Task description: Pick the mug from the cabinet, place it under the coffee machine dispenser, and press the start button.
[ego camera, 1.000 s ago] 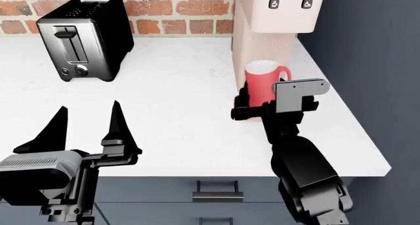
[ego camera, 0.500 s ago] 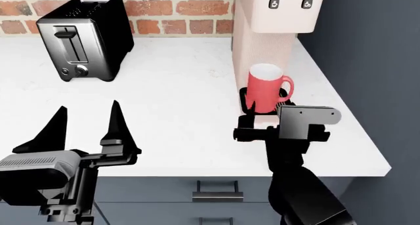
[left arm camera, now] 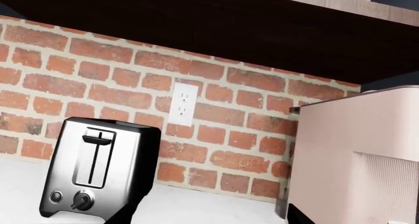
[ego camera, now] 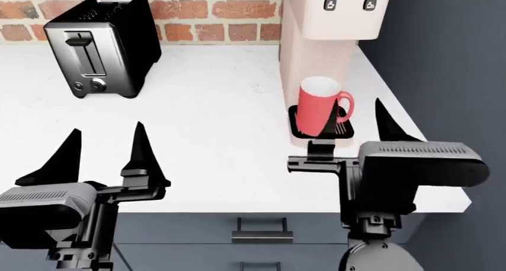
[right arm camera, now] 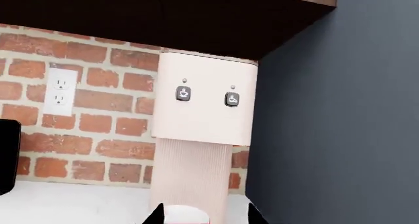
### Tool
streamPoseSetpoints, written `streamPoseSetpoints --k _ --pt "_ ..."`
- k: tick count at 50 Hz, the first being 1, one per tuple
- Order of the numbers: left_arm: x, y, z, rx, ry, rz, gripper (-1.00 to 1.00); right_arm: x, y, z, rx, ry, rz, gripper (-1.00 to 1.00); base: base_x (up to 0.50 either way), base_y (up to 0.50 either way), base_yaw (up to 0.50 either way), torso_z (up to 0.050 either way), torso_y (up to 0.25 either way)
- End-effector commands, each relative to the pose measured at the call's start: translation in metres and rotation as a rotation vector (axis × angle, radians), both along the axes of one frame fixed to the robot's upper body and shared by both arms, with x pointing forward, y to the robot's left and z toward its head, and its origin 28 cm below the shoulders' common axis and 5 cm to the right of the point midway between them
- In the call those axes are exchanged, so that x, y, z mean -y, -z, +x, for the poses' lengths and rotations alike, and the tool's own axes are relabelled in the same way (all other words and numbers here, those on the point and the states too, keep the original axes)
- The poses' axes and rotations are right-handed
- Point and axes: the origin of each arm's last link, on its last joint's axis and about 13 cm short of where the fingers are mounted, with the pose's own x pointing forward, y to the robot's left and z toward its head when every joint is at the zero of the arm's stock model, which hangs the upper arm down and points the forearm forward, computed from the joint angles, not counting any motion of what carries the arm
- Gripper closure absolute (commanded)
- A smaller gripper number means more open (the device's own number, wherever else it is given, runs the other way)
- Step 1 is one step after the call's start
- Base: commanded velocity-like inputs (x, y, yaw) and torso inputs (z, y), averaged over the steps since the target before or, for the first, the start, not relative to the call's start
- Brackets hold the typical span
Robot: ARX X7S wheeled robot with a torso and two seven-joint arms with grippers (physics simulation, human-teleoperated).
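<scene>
At the lower left of the head view the left hand (ego camera: 103, 155) hangs open and empty over the white surface (ego camera: 213, 117), unmoved over the last second, with the black-and-chrome toaster (ego camera: 103, 42) standing at the upper left against the red brick wall (ego camera: 213, 10). Right of centre, the tall coral-red mug (ego camera: 320, 108) with its white inside now stands free on the black drip-tray grille (ego camera: 342, 128), under the overhanging head of the pale pinkish-beige coffee machine dispenser (ego camera: 336, 13). The right hand (ego camera: 352, 126) has let it go and drawn back toward the lower right, its fingers spread and holding nothing. So placement looks finished, and pressing a start button (right arm camera: 183, 93) is probably what remains. The mug appears empty, though its depth is not fully visible.
</scene>
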Motion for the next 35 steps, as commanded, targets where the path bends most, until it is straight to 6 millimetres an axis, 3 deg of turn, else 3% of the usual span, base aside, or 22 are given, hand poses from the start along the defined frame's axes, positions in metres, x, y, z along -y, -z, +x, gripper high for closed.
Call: streamPoseSetpoints --k 1,14,20,35 --pt "0.000 -0.001 0.000 0.000 0.001 -0.002 -1.00 0.006 -0.032 -0.017 0.156 -0.031 -0.064 1.00 0.00 0.00 0.00 0.000 0.000" --pt "0.000 -0.002 0.000 -0.001 0.006 -0.004 -1.00 0.013 -0.083 -0.016 0.267 -0.128 -0.245 1.00 0.00 0.00 0.00 0.000 0.000" --pt "0.000 -0.002 0.000 -0.002 0.003 -0.004 -1.00 0.017 -0.102 -0.002 0.236 -0.165 -0.271 1.00 0.00 0.00 0.00 0.000 0.000" --pt "-0.001 -0.002 0.000 -0.004 0.003 -0.006 -1.00 0.012 -0.113 0.030 0.137 -0.235 -0.244 1.00 0.00 0.00 0.00 0.000 0.000"
